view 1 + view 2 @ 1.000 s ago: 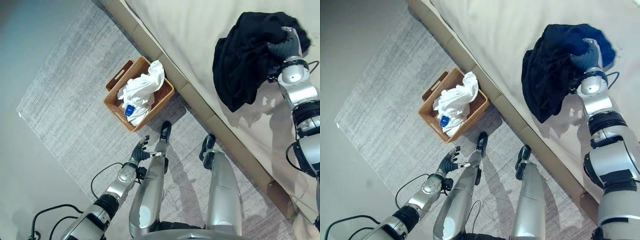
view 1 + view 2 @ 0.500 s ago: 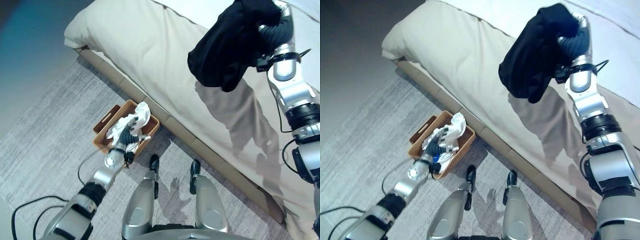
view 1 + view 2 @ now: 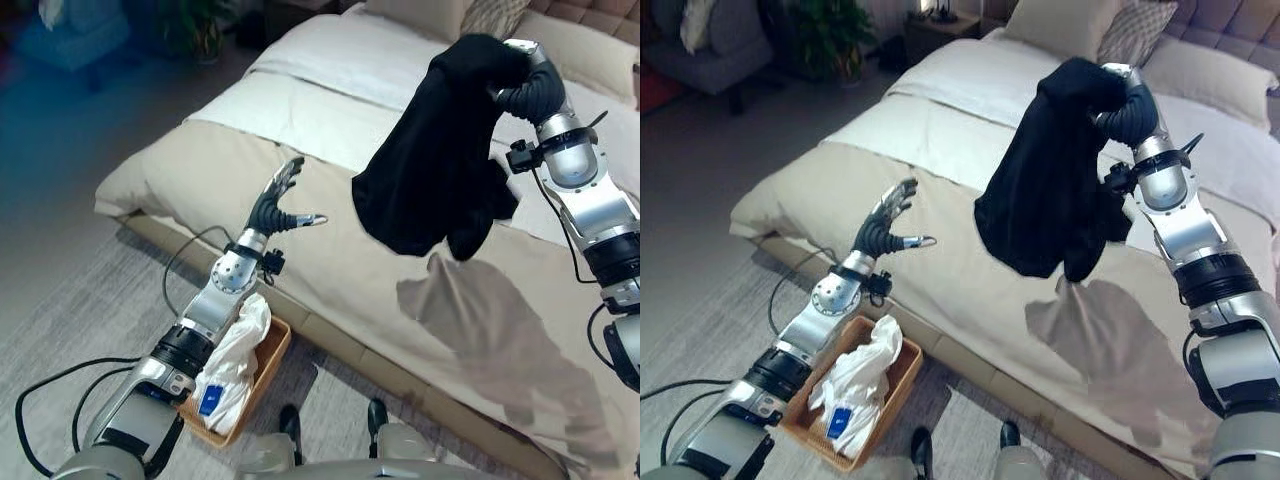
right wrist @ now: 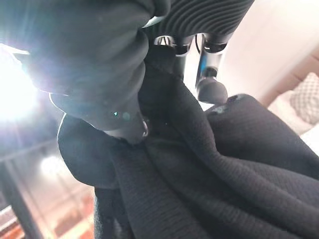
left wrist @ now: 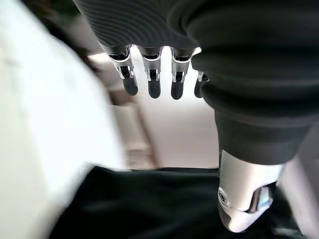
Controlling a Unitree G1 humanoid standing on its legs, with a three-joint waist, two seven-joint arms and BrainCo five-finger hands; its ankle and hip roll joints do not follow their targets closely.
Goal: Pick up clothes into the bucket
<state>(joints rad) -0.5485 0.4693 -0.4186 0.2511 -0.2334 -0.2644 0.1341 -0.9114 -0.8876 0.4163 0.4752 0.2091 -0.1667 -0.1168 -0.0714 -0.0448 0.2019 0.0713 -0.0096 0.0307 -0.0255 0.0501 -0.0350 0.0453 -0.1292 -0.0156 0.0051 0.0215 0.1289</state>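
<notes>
Right hand [image 3: 1118, 95], fingers clamped on one black garment [image 3: 1045, 190], holds it in the air over the bed [image 3: 940, 130]; the cloth's long axis hangs straight down from the grip. One basket [image 3: 898, 375] sits on the floor at about 7 o'clock from the garment, already holding one white garment [image 3: 855, 380]. Left hand [image 3: 885, 225], fingers spread and empty, is the hand nearer the basket.
</notes>
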